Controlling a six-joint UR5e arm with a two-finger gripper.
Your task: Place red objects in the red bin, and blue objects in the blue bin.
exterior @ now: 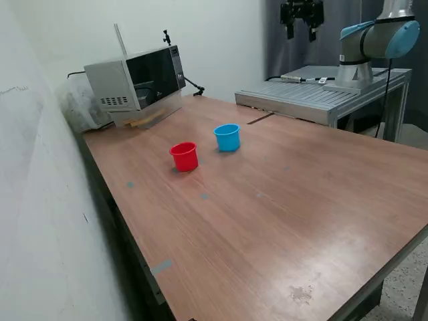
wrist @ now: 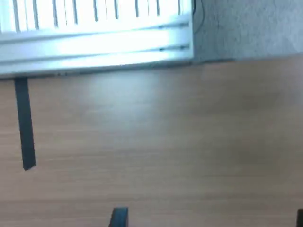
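Risk of idle search: gripper raised high beyond the blue bin, fingers empty, spread not discernible; red bin just beside the blue bin on tabletop; no red or blue cubes visible.

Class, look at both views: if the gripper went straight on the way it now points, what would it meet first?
Most likely bare table. The gripper hangs high, pointing down, and the wrist view shows only wood, a dark strip and the ribbed metal platform. Nothing else lies in that line, though depth is unclear.
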